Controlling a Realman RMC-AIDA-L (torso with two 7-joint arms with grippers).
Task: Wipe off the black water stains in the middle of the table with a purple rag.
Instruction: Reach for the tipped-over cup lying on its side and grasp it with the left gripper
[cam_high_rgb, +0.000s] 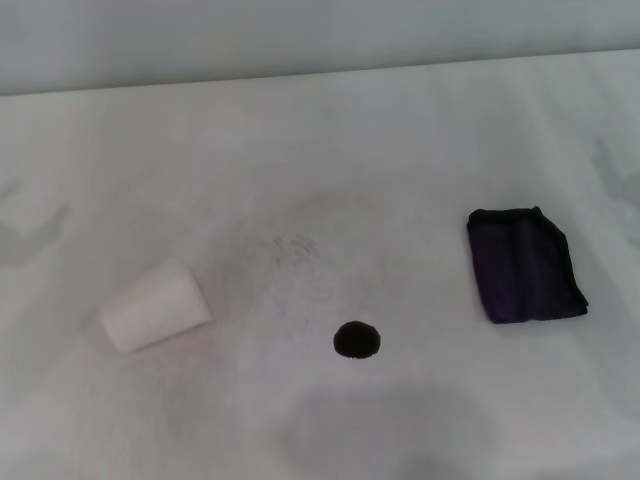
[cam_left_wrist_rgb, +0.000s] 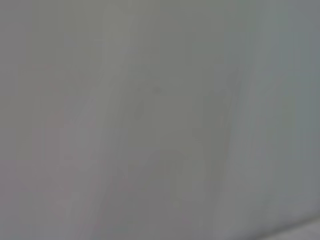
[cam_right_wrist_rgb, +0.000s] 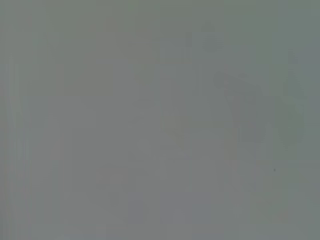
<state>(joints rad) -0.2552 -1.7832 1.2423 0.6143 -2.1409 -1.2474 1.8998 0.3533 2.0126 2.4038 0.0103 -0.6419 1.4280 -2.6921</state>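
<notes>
The stain sat mid-bench, with the rag lying folded well to its right and a cup tipped over to its left. Neither gripper showed, so their jaws could not be told.

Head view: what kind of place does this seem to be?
Probably a plain test bench: a bare white table with only a tipped paper cup, a folded purple rag and one black stain.
</notes>
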